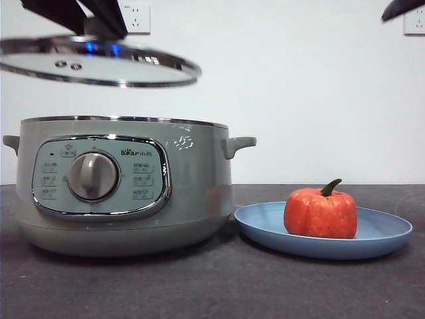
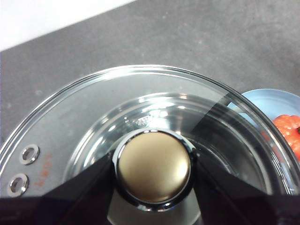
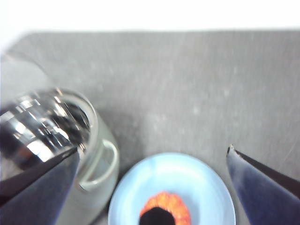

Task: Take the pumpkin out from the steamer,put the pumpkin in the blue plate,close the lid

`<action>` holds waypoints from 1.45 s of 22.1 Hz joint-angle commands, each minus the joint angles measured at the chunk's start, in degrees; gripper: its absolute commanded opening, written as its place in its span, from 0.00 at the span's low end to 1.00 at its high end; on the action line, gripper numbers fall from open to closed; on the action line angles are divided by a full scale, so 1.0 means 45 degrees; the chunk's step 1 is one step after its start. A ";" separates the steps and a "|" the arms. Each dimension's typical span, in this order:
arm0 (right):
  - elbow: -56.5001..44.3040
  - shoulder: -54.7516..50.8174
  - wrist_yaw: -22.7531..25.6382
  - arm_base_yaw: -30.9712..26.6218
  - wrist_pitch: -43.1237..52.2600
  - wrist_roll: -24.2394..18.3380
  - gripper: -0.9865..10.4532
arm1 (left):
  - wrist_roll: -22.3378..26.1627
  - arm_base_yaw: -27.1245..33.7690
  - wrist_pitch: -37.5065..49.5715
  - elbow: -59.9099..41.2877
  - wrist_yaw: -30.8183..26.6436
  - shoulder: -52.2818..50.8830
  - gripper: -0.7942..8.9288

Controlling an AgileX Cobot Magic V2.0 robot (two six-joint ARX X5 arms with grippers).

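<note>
Jaws of the left gripper (image 2: pixel 153 169) clamp the lid (image 1: pixel 99 63) by its knob, hovering above and leftward of the steamer (image 1: pixel 126 186); right gripper (image 3: pixel 150 178) jaws gape.

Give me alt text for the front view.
A glass lid hangs in the left tool above an open sage-green steamer. Beside it, an orange pumpkin sits on a blue plate.
</note>
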 commanded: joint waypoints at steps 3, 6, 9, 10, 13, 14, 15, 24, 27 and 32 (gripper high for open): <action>-0.0126 -0.0991 0.0121 0.0005 -0.0364 0.0083 0.55 | -0.0345 -0.0015 0.1132 -0.0044 0.0529 0.0952 0.07; -0.0126 -0.1273 0.0748 0.0005 -0.0690 0.0083 0.55 | -0.0413 -0.0185 0.1481 -0.0044 0.0753 0.1491 0.07; -0.0126 -0.1399 0.0748 0.0005 -0.0937 0.0083 0.55 | -0.0408 -0.0345 0.1613 -0.0044 0.0738 0.1899 0.07; -0.0126 -0.1409 0.0748 0.0005 -0.0996 0.0083 0.55 | -0.0408 -0.0393 0.1588 -0.0044 0.0743 0.2016 0.07; -0.0126 -0.1409 0.0748 0.0005 -0.1073 0.0083 0.55 | -0.0403 -0.0471 0.1423 -0.0044 0.0738 0.2380 0.07; -0.0126 -0.1404 0.0748 0.0005 -0.1073 0.0083 0.55 | -0.0403 -0.0471 0.1321 -0.0044 0.0738 0.2424 0.07; -0.0126 -0.1409 0.0753 0.0005 -0.1073 0.0083 0.55 | -0.0398 -0.0476 0.1258 -0.0044 0.0733 0.2526 0.07; -0.0126 -0.1404 0.0748 0.0005 -0.1069 0.0078 0.55 | -0.0296 -0.0466 -0.0151 -0.0044 -0.0087 0.2594 0.07; -0.0126 -0.1399 0.0748 0.0005 -0.1064 0.0078 0.55 | -0.0267 -0.0466 -0.0544 -0.0044 -0.0325 0.2594 0.07; -0.0126 -0.1394 0.0748 0.0005 -0.1064 0.0078 0.55 | -0.0267 -0.0471 -0.0991 -0.0044 -0.0325 0.2594 0.07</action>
